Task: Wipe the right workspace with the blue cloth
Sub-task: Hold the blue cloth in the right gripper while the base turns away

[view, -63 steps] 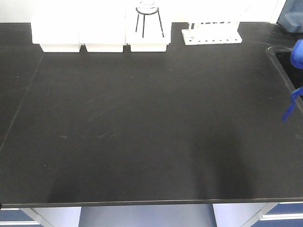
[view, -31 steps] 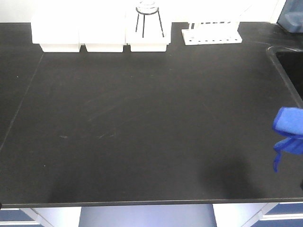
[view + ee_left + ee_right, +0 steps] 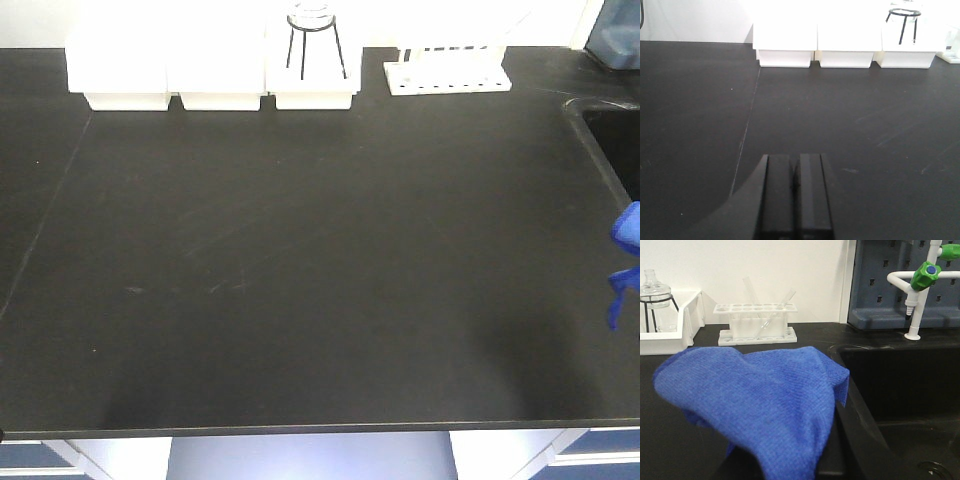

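The blue cloth [image 3: 765,400] hangs bunched from my right gripper and fills the lower half of the right wrist view. It covers the jaws; only one dark finger [image 3: 844,440] shows beside it. In the front view a small part of the cloth [image 3: 627,262] shows at the right edge, above the black counter [image 3: 320,260] near the sink's front corner. My left gripper [image 3: 795,161] is shut and empty, low over the left part of the counter.
White bins [image 3: 210,72] line the back edge, one carrying a tripod with a glass flask [image 3: 315,35]. A white test tube rack [image 3: 447,72] stands at the back right. A black sink [image 3: 612,140] lies at the right, with a green-knobbed tap [image 3: 924,275] and a grey pegboard [image 3: 885,285] behind.
The cloth came down from over the sink to the counter's right front area, then shifted right, so now only its edge shows in the front view.
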You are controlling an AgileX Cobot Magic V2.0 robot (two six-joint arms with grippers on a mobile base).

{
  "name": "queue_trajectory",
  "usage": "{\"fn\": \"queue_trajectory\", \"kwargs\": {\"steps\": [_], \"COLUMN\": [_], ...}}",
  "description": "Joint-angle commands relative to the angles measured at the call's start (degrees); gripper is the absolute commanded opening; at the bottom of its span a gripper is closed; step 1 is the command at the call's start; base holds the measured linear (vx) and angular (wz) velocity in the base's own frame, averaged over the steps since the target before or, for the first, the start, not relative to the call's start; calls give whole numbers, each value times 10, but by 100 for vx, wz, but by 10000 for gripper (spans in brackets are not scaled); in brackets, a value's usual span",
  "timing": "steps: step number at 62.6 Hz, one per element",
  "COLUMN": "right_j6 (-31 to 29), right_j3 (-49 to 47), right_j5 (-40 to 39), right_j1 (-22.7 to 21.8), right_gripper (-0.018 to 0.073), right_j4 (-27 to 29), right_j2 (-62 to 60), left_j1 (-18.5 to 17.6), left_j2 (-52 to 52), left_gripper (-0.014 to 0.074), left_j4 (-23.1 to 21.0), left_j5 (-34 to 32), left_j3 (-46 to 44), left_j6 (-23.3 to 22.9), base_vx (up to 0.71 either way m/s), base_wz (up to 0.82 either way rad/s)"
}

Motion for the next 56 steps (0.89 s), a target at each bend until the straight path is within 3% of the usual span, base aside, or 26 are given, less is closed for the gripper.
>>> {"fn": "queue_trajectory", "kwargs": {"steps": [1,56], "right_j6": [-4,-4], "right_j3": [-18,-18], "right_j5": [-46,-46], "right_j1": [-2,-2], "right_gripper": [2,2], "right_j4": [5,5], "right_j2": [8,8], "left_j1": [-3,-3], "left_j2": [-9,-9], "left_gripper": [-6,-6], "left_j4": [1,1], "left_j5": [-45,-45], "left_j3": [17,17], "left_j6": [-5,-5], "base_vx": [0,-1], "base_wz": [0,2]}}
